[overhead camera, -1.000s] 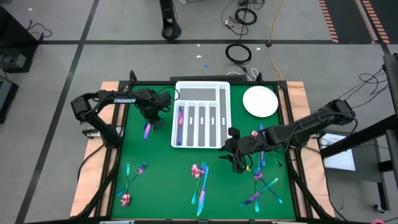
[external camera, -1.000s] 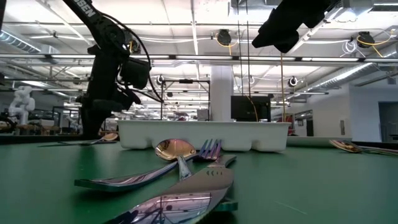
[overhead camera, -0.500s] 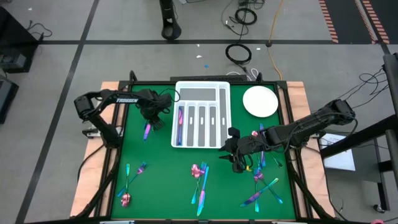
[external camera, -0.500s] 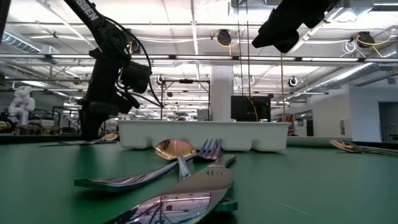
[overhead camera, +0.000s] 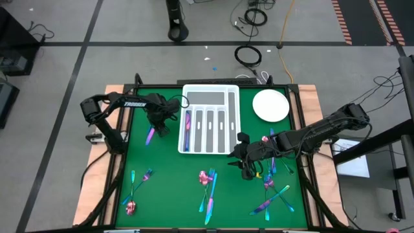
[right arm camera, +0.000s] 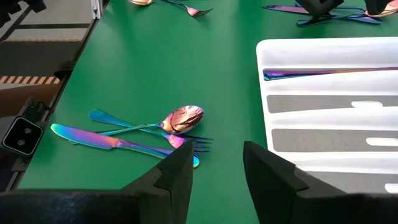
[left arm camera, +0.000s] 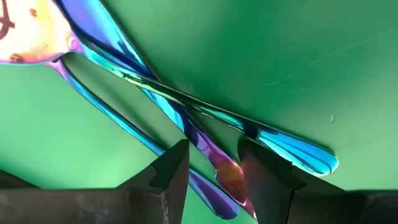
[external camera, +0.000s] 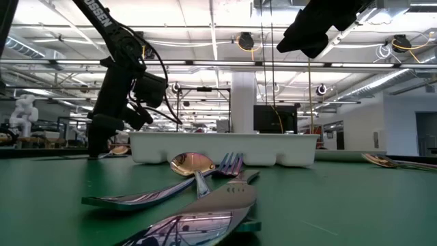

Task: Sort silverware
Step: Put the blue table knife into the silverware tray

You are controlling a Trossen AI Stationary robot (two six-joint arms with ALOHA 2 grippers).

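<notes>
Green mat strewn with silverware beside white tray; workshop lights behind. Left gripper straddling crossed handles, spread; right gripper likewise spread, empty.

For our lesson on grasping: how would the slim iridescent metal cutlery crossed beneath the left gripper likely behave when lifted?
The slim iridescent metal cutlery looks rigid, so probably stiff. Its glossy finish suggests slipperiness. The pieces cross one another, so the left gripper, open around one handle, may drag a neighbour along on the green mat.
</notes>
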